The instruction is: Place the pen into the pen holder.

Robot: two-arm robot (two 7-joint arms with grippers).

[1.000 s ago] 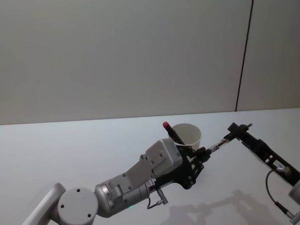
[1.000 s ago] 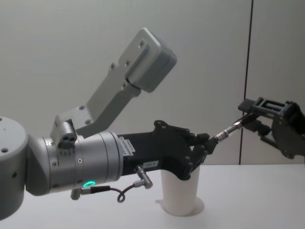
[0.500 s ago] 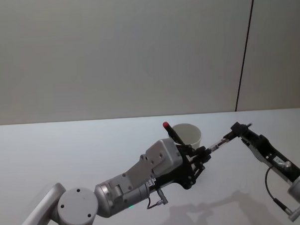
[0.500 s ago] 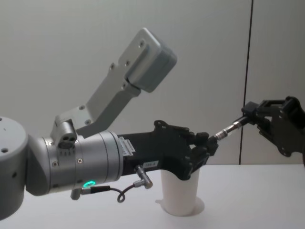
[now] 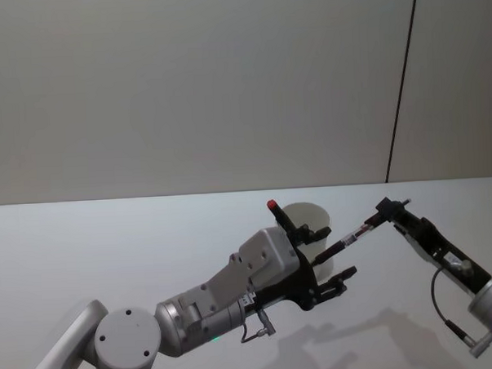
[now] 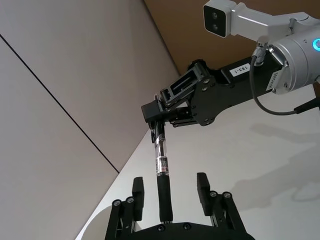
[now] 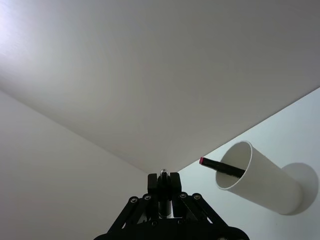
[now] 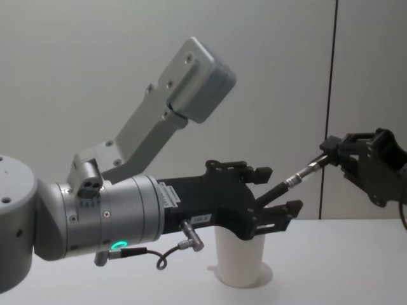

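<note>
Pen [image 8: 289, 183]: held aloft beside the pen holder [image 8: 240, 260], one end clamped in right gripper [image 8: 327, 152] jaws; other end lies between spread left gripper [image 8: 276, 190] jaws. A red-capped pen [image 5: 277, 214] already stands inside. Step: handover done; next, right arm carries it above the rim.

We see a plain white table [image 5: 109, 239] stretching across the scene to a pale wall. One thing stands directly on it: the pen holder [image 8: 240, 259], a white paper cup, upright, right of centre, casting a soft shadow.
</note>
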